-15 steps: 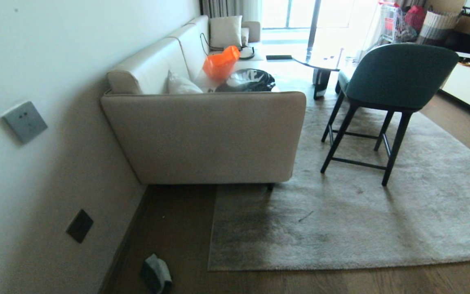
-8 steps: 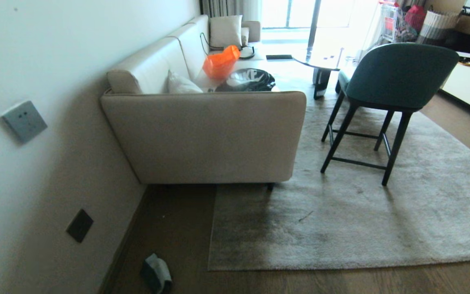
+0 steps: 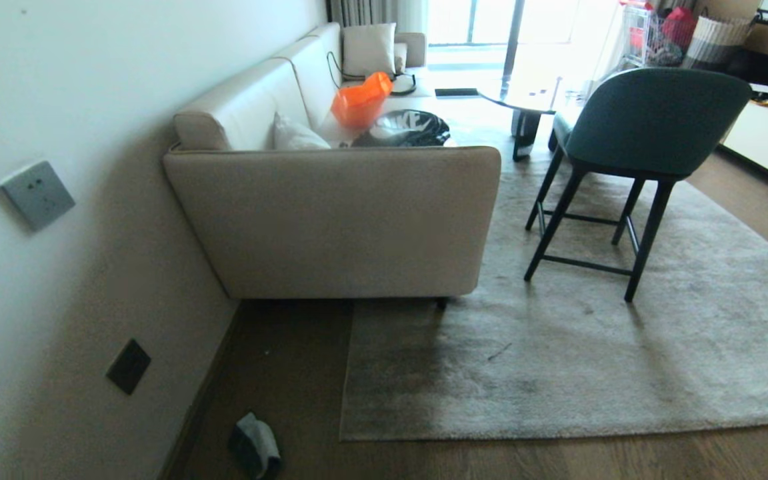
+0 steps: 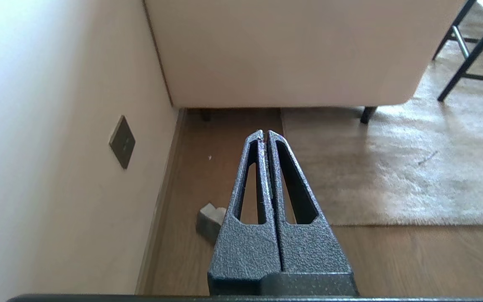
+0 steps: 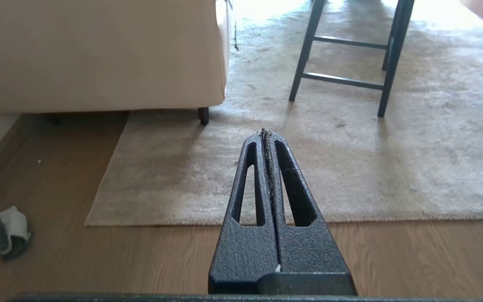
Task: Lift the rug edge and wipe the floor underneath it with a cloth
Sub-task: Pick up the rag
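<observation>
Grey-beige short pile covers much of the right side of the view: the rug [image 3: 557, 347] lies flat on the brown wood-grain floor [image 3: 291, 373], with its near border straight and its square corner [image 3: 344, 437] bare and unweighted. Farther back the sofa [image 3: 337, 220] has a foot on the rug, and a green chair [image 3: 637, 133] stands on it well beyond the border. The cloth [image 3: 255, 445], a small grey-blue rag, sits crumpled on the bare planks near the skirting board, apart from the rug corner.

Neither arm shows in the head view. In the wrist views the left gripper [image 4: 265, 133] and right gripper [image 5: 266, 132] both hang above the floor with jaws pressed fully together, holding nothing.

The rug looks thick but limp, so its edge should fold up readily; the furniture's weight farther in will likely keep the rest from sliding. The free corner or the border just beside it seems the best hold, pinched through pile and backing. The cloth is soft and light, and should bunch under a pinch at its raised fold. Nothing has been lifted or wiped yet.
</observation>
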Tool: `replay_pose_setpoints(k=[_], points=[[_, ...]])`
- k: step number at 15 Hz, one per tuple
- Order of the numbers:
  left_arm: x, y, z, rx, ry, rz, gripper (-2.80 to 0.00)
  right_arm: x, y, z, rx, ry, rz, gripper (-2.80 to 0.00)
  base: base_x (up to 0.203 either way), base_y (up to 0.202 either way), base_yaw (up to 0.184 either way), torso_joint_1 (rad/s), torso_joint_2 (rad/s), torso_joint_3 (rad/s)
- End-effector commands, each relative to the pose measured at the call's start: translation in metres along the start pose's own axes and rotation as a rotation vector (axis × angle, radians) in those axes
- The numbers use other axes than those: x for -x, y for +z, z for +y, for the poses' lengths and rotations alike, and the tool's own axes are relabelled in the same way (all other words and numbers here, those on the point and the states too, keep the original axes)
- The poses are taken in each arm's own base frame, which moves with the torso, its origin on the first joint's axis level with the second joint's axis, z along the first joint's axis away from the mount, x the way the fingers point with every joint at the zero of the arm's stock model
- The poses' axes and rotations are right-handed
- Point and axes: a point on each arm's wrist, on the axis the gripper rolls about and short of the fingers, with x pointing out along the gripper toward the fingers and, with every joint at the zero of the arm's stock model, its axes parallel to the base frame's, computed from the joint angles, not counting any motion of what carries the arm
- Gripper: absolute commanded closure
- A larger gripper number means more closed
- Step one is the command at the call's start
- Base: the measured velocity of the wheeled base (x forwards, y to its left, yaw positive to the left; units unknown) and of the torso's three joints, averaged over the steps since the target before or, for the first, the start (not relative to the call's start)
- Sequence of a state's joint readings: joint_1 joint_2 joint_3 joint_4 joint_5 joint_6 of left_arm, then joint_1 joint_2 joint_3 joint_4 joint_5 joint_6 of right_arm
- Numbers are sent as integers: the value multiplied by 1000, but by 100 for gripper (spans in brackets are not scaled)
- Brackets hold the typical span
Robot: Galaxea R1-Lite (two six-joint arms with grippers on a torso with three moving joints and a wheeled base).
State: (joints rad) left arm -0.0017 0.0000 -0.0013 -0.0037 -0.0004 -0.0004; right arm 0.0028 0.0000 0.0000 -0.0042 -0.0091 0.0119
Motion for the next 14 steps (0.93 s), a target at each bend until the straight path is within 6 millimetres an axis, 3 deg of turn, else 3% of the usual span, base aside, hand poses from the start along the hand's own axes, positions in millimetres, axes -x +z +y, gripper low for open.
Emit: replay_pose_setpoints(k=[1, 14], points=[[0, 0, 0, 1, 1, -1, 0, 0, 0, 0, 0, 0, 1, 0, 0, 0, 0, 7, 69, 65], [0, 0, 0, 1, 1, -1, 0, 0, 0, 0, 0, 0, 1, 0, 0, 0, 0, 1, 5, 5]])
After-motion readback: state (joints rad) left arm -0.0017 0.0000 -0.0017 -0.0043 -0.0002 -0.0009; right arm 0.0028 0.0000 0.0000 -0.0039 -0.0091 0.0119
